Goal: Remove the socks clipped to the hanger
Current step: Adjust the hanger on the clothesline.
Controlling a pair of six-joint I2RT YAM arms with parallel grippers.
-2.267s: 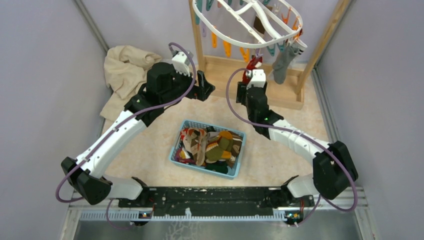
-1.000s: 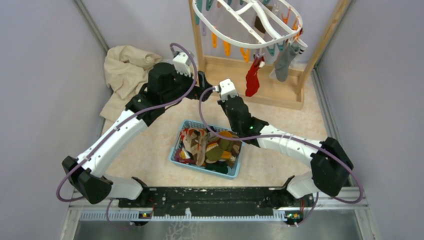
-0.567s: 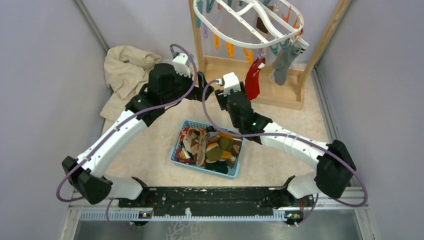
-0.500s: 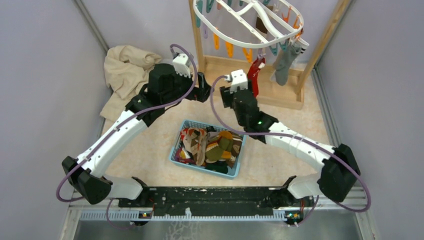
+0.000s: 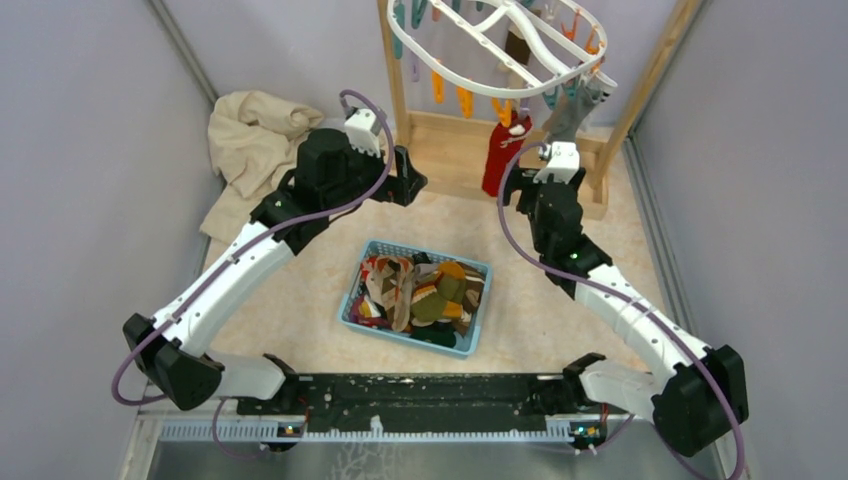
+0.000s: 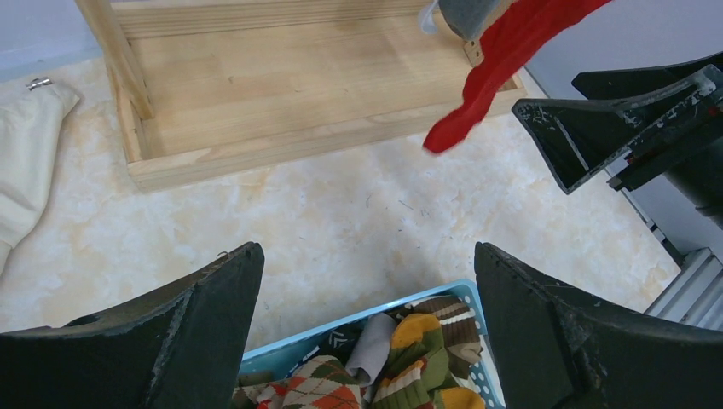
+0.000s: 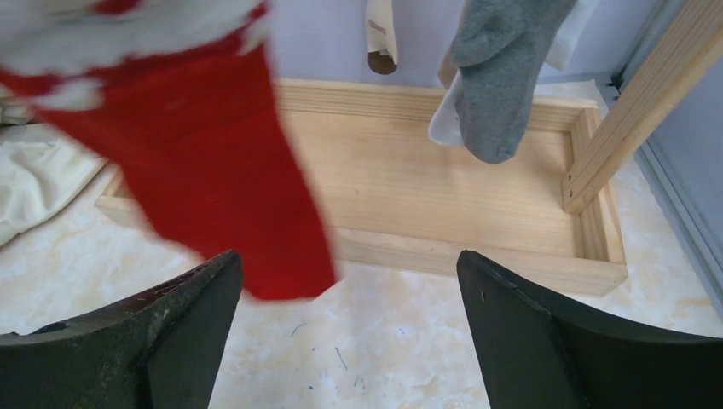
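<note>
Socks (image 5: 420, 290) of mixed colours lie heaped in a blue basket (image 5: 356, 283) on the pale table (image 5: 300, 290) between the two arms. Behind it stands a wooden rack (image 5: 450, 150), and the white hanger (image 5: 470, 84) with its orange and teal clips hangs inside that frame. A red sock (image 5: 497, 155) is clipped at the hanger's near rim and hangs straight down over the rack's base. A grey sock (image 5: 567, 115) is clipped just beside it, toward the right post. The right gripper (image 5: 540, 178) is raised close to these two. In its own wrist view the right gripper (image 7: 345, 264) has its fingers spread wide with nothing between them. There the red sock (image 7: 213, 170) dangles just ahead of the left finger, and the grey sock (image 7: 503, 77) hangs farther back on the right; neither is gripped. The left gripper (image 5: 410, 175) is also spread fully and holds nothing. It hovers above the table near the rack's left post, and from its wrist camera the left gripper (image 6: 367, 251) looks down past the basket (image 6: 341, 328). That same view shows the red sock (image 6: 503, 60) hanging beside the other arm's fingers. A crumpled beige cloth (image 5: 245, 140) lies at the far left, well apart from the basket.
</note>
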